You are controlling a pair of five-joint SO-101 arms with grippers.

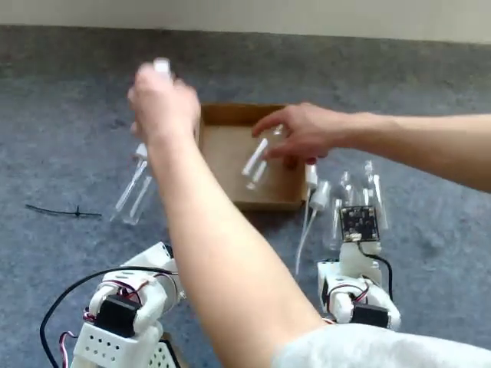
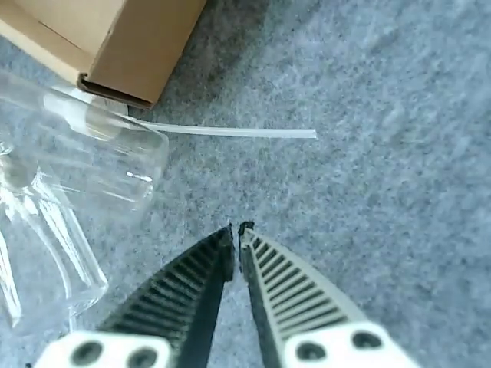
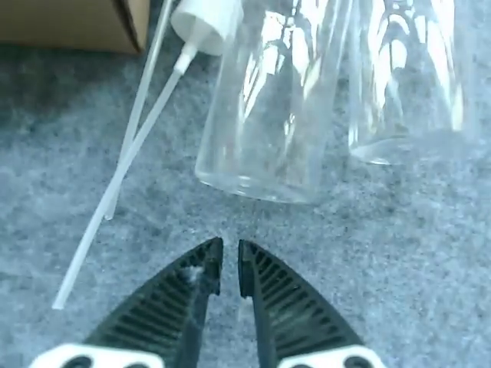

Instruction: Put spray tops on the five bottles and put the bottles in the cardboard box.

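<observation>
Your left gripper point(image 2: 235, 230) sits low over the grey bench point(image 1: 69, 115), its fingers closed on nothing. Bare cover opens out to its right. Just to its left lie two clear bottles point(image 2: 69, 169), and a loose dip tube point(image 2: 230, 132) runs out from behind the near one. Beyond them is a corner of the cardboard box point(image 2: 123, 46).

Your right gripper point(image 3: 229, 245) is closed and empty too. Two more bottles point(image 3: 268, 107) lie just past its tips. The spray tops point(image 3: 203, 23) lie left of these, their tubes trailing back towards you.

From above, the box point(image 1: 268, 203) sits mid-bench, open side up. A pale slim piece point(image 1: 255, 162) lies inside it; you can't tell what it is. A person's hand point(image 1: 303, 132) hovers over the box's right side. Their other hand point(image 1: 163, 107) is raised at its far left corner, with something white point(image 1: 162, 67) at the fingertips, and that forearm crosses the space between your arms. A black cable tie point(image 1: 61, 211) lies at the far left.
</observation>
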